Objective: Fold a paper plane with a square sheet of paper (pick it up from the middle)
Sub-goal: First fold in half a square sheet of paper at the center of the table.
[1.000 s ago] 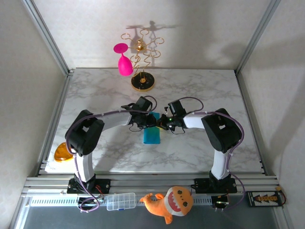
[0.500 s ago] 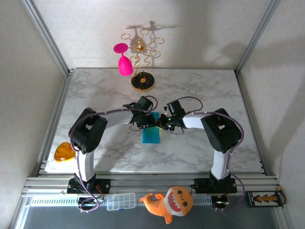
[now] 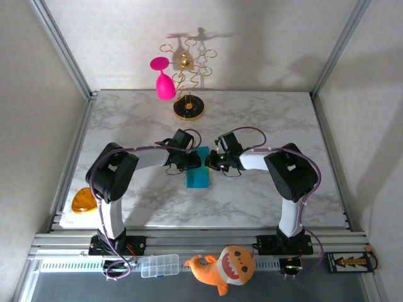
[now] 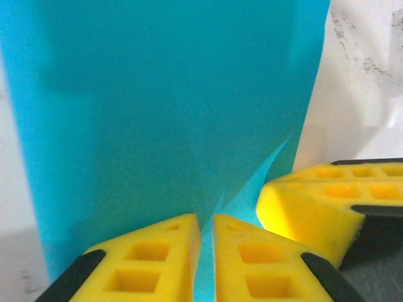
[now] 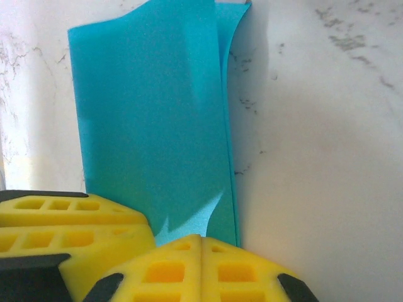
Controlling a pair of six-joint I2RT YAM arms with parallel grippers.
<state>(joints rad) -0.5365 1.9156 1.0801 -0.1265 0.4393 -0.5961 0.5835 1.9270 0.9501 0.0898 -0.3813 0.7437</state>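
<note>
Right wrist: right tool (image 5: 201, 242) tight on the square sheet of paper (image 5: 151, 113).

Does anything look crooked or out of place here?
In the right wrist view, the layers of the folded turquoise paper do not line up: a lower layer peeks out along the right edge and curls at the far corner.

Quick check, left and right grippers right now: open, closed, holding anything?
Left gripper: fingers slightly open and holding nothing, with the folded blue paper beneath them.
Right gripper: fingers closed, pinching the same paper's edge.
</note>
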